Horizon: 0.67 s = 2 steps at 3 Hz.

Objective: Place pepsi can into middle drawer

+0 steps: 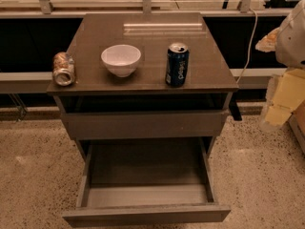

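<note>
The worktop carries the pepsi can upright front-right and a white bowl front-centre. A tan can sits at its front-left corner. The gripper hangs beyond the right edge.

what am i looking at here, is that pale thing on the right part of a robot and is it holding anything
One camera looks down at a small cabinet from the front. The pale shape at the right edge is the robot's arm. Its yellowish gripper is beside the cabinet, apart from everything, with nothing visible in it. On the cabinet's top, a dented tan can lies at the left, a white bowl sits in the middle, and the pepsi can stands upright to the right. Below, the middle drawer is pulled open; the pepsi can is not yet in it.
</note>
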Each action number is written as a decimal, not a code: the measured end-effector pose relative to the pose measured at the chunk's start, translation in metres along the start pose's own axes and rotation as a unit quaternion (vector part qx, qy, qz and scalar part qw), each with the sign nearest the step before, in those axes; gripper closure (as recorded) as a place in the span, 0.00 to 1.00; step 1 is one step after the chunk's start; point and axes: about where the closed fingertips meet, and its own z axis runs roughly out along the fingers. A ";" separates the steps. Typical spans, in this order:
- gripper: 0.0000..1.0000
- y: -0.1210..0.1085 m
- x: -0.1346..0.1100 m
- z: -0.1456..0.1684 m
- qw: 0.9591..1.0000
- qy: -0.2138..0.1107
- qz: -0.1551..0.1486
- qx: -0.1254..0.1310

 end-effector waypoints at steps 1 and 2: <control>0.00 -0.002 -0.001 0.002 1.000 -0.003 0.000 0.002; 0.00 -0.030 -0.015 0.029 0.999 -0.039 -0.006 0.020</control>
